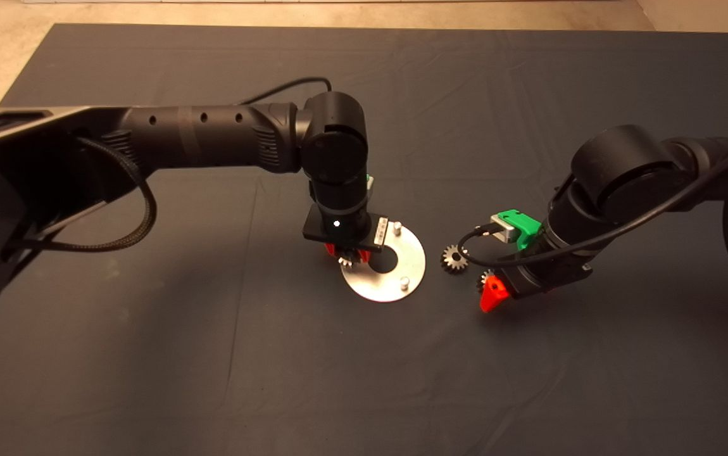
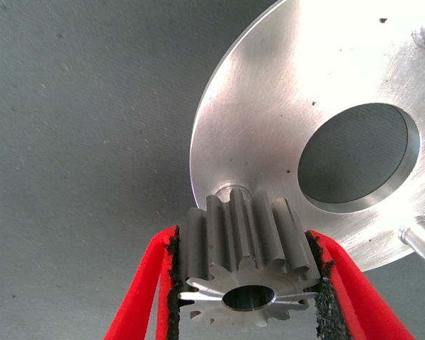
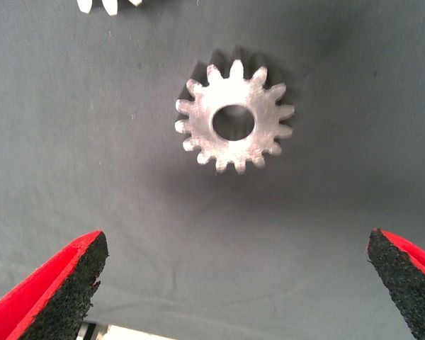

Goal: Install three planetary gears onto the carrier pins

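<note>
The carrier disc lies mid-mat, shiny, with a large central hole. Two of its pins stand bare. My left gripper is over the disc's left edge, shut on a planetary gear. The gear hangs just short of the third pin, not on it. Two more gears lie on the mat right of the disc: one in the open, one half hidden under my right gripper. That gripper is open above this gear, fingers wide apart and not touching it.
The dark mat has light floor beyond its far edge. The left arm crosses from the left and the right arm from the right, each with a loose black cable. The other loose gear's teeth show at the edge of the right wrist view.
</note>
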Action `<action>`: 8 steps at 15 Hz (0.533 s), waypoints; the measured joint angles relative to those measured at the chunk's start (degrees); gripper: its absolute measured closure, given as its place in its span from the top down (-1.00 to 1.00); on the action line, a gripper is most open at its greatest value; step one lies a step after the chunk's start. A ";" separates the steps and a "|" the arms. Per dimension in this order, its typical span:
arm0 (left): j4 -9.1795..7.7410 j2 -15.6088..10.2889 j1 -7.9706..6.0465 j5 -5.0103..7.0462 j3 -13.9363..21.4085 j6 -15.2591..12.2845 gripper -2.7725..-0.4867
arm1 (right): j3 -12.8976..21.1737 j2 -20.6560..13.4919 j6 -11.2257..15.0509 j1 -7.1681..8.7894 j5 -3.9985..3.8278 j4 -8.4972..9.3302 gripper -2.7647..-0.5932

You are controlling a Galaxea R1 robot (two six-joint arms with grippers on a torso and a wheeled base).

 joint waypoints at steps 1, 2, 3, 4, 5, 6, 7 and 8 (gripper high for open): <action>-0.09 0.02 0.02 0.05 0.13 0.01 -0.60 | 0.00 0.00 0.02 -0.04 -0.02 0.00 0.97; -0.11 0.02 0.02 0.05 0.15 0.00 -0.60 | 0.00 0.00 0.00 -0.05 0.03 -0.02 0.97; -0.11 0.00 0.02 0.03 0.15 0.01 -0.60 | 0.00 0.00 0.00 0.00 0.02 -0.02 0.97; -0.11 0.00 0.02 0.01 0.15 0.01 -0.60 | 0.00 0.00 0.00 -0.02 0.02 0.00 0.97; -0.11 0.00 0.02 0.03 0.15 0.06 -0.60 | 0.00 0.00 0.02 -0.03 0.02 -0.02 0.97; -0.11 0.00 0.02 0.03 0.15 0.08 -0.60 | 0.00 0.00 0.02 -0.02 0.02 0.00 0.97; -0.13 0.00 0.02 0.01 0.15 0.14 -0.60 | 0.00 0.00 0.00 -0.02 0.03 0.00 0.97; -0.11 0.00 0.02 0.03 0.15 0.14 -0.59 | 0.00 0.00 0.01 -0.02 0.02 -0.01 0.97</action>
